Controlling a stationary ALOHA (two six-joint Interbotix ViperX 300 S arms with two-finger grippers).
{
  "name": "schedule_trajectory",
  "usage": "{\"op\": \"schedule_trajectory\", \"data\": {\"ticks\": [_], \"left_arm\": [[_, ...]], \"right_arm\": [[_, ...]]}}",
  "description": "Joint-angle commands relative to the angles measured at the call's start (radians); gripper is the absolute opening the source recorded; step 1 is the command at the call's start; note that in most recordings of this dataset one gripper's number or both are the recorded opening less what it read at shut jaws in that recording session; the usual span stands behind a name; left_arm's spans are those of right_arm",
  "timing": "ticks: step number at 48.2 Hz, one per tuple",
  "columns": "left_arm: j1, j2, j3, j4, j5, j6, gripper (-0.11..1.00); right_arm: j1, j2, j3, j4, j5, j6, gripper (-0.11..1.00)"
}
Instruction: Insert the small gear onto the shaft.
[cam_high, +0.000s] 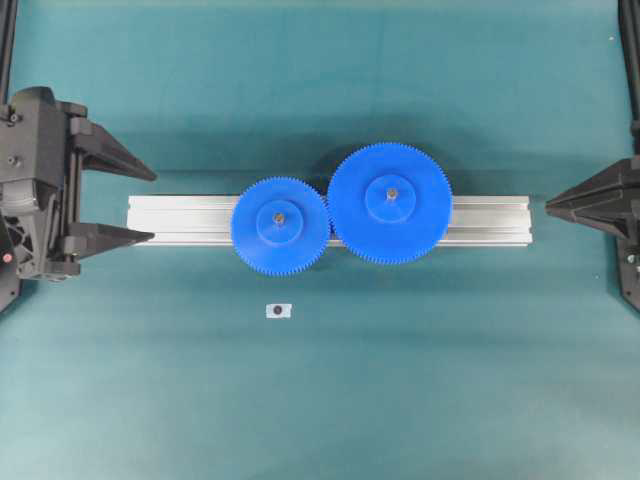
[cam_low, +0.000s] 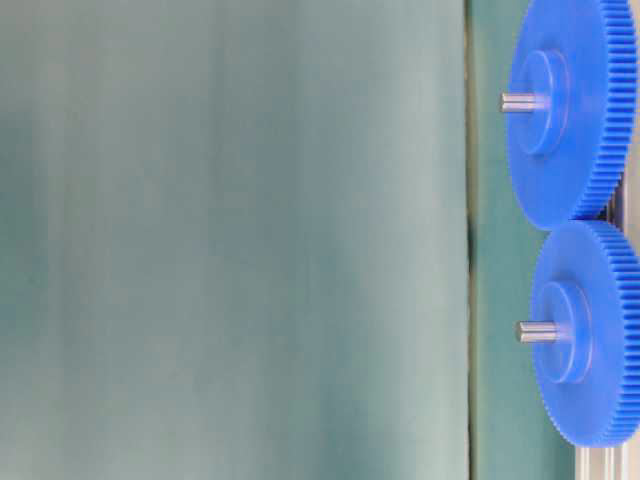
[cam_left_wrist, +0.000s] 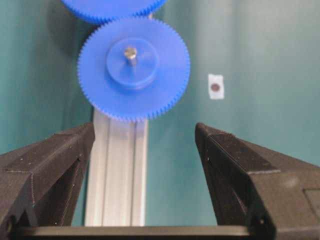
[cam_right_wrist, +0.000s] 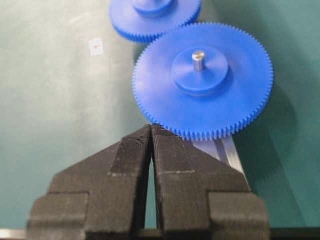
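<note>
Overhead: the small gear (cam_high: 280, 226) sits on the rail (cam_high: 180, 218), its teeth meeting the big gear (cam_high: 389, 204) beside it. A shaft (cam_high: 278, 215) shows as a dot in its hub. A white tag (cam_high: 278, 311) with a dark dot lies on the green worktop (cam_high: 320, 400); no writing is legible. The left gripper (cam_high: 148, 206) has its jaws well apart, holding nothing; the right gripper (cam_high: 552, 205) has its jaws together.

Table-level: both gears stand edge to edge, each with a pin poking from its hub.

Left wrist: the small gear is on its shaft above the rail, beyond the open jaws.

Right wrist: the shut jaws point at the big gear.
</note>
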Motion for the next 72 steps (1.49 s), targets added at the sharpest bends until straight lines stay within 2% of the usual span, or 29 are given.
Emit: {"op": "schedule_trajectory", "data": {"ticks": [1, 72], "left_arm": [[-0.003, -0.003, -0.014, 0.002, -0.009, 0.002, 0.78], [-0.003, -0.078, 0.038, 0.003, -0.011, 0.002, 0.76]], "right_arm": [[-0.005, 0.006, -0.009, -0.002, -0.005, 0.002, 0.08], [-0.038, 0.0, 0.009, -0.002, -0.014, 0.002, 0.08]]}}
